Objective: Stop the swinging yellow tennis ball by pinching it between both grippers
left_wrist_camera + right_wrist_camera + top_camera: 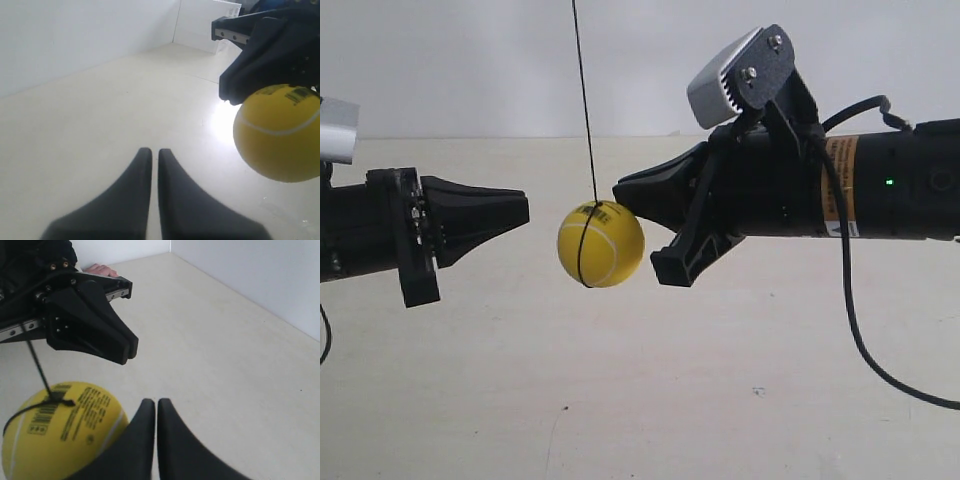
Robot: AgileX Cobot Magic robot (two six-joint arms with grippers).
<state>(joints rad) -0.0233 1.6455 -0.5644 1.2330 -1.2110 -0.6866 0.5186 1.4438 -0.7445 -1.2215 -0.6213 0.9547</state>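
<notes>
Over the tabletop: two black arms face each other tip to tip at the height of the hanging ball. They are set to trap it between their noses, not for either one to grasp it.
Right end effector: on the arm at the exterior view's right. Its wrist view shows the fingers pressed together with only a hairline slit, gripping nothing. The closed wedge touches, or all but touches, the ball's upper flank and serves as a blunt wall on that side.
Left end effector: on the arm at the exterior view's left. Its fingers are likewise closed and empty, and the tip aims at the ball but stands apart from it across a clear gap.
Yellow tennis ball: hanging in the air between the two tips, clear of the tabletop and close against the right one, with its printed label near the tie.
String: thin and black, running up out of view. It leans slightly off vertical, which may mean the swing is not spent.
Pinch: judged not yet made. The left tip has to meet the ball's middle squarely, or the ball could slip off the wedges.
</notes>
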